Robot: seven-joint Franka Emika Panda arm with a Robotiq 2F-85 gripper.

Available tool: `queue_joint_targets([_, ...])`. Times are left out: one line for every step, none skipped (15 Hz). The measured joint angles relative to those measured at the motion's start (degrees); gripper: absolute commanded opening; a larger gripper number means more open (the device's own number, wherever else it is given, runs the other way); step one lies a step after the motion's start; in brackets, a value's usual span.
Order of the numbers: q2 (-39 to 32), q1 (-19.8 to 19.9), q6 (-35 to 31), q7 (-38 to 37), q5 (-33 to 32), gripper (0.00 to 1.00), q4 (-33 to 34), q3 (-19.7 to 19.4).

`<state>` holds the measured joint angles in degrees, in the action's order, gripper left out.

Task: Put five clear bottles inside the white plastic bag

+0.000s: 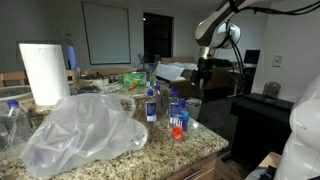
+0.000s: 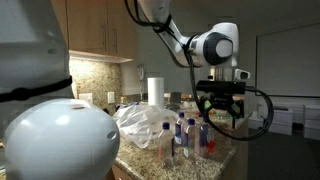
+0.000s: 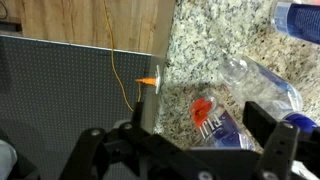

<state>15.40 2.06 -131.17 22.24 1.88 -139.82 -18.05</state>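
Note:
Several clear bottles stand on the granite counter in both exterior views; one has an orange patch (image 1: 178,124) and another a blue label (image 1: 150,104), and the group shows again (image 2: 185,137). The white plastic bag (image 1: 82,130) lies crumpled to their side, also visible behind them (image 2: 138,120). My gripper (image 1: 204,72) hangs open and empty above the bottles' end of the counter (image 2: 220,108). In the wrist view the open jaws (image 3: 197,127) frame the bottle with the orange patch (image 3: 207,113) from above, without touching it. A further clear bottle (image 3: 255,78) stands beside it.
A paper towel roll (image 1: 42,72) stands behind the bag. More bottles (image 1: 12,120) sit at the far counter end. A blue-capped bottle (image 3: 296,16) is near the wrist view's top corner. The counter edge (image 3: 160,70) drops to a dark panel (image 3: 60,90) with an orange cable.

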Motion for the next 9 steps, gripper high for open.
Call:
queue_joint_targets([0.0,0.0,0.0,0.0,0.0,1.0,0.0,0.0])
queue_joint_targets([0.0,0.0,0.0,0.0,0.0,1.0,0.0,0.0])
queue_joint_targets([0.0,0.0,0.0,0.0,0.0,1.0,0.0,0.0])
queue_joint_targets([0.0,0.0,0.0,0.0,0.0,1.0,0.0,0.0])
queue_joint_targets([0.0,0.0,0.0,0.0,0.0,1.0,0.0,0.0])
queue_joint_targets([0.0,0.0,0.0,0.0,0.0,1.0,0.0,0.0])
queue_joint_targets([0.0,0.0,0.0,0.0,0.0,1.0,0.0,0.0])
queue_joint_targets([0.0,0.1,0.0,0.0,0.0,1.0,0.0,0.2])
queue_joint_targets([0.0,0.4,0.0,0.0,0.0,1.0,0.0,0.5])
